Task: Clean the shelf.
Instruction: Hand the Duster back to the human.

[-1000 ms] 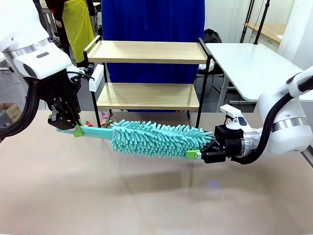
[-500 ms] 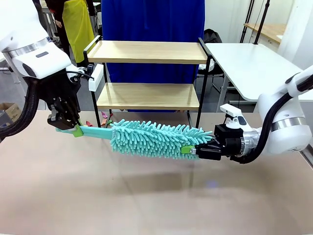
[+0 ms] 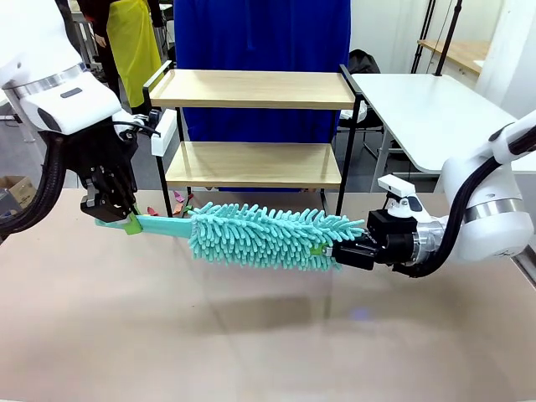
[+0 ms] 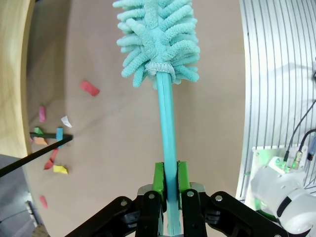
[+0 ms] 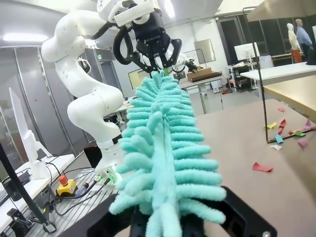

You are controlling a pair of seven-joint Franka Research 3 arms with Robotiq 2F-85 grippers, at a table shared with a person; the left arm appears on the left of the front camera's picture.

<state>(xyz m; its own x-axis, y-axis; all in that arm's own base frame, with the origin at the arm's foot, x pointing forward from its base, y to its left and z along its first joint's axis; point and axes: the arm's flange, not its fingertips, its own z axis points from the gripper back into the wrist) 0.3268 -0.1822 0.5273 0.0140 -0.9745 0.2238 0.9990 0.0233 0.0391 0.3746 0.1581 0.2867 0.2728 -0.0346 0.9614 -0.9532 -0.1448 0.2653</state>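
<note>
On my feed the tan table (image 3: 251, 343) fills the lower frame, with the shelf (image 3: 251, 126) standing upper centre against a blue curtain (image 3: 260, 33). Just below it a teal duster (image 3: 268, 237) hangs level above the table. I see my left gripper (image 3: 130, 219) clamped on its handle at left and my right gripper (image 3: 322, 251) closed into its fluffy tip at right; coloured paper scraps (image 4: 49, 143) lie by the shelf's foot.

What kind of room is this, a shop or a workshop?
Most likely a robotics lab. Two robot arms hold a teal duster between them, left gripper on its handle, right gripper on the fluffy end. A test shelf stands on the table, and cables and an emergency stop button sit nearby.
</note>
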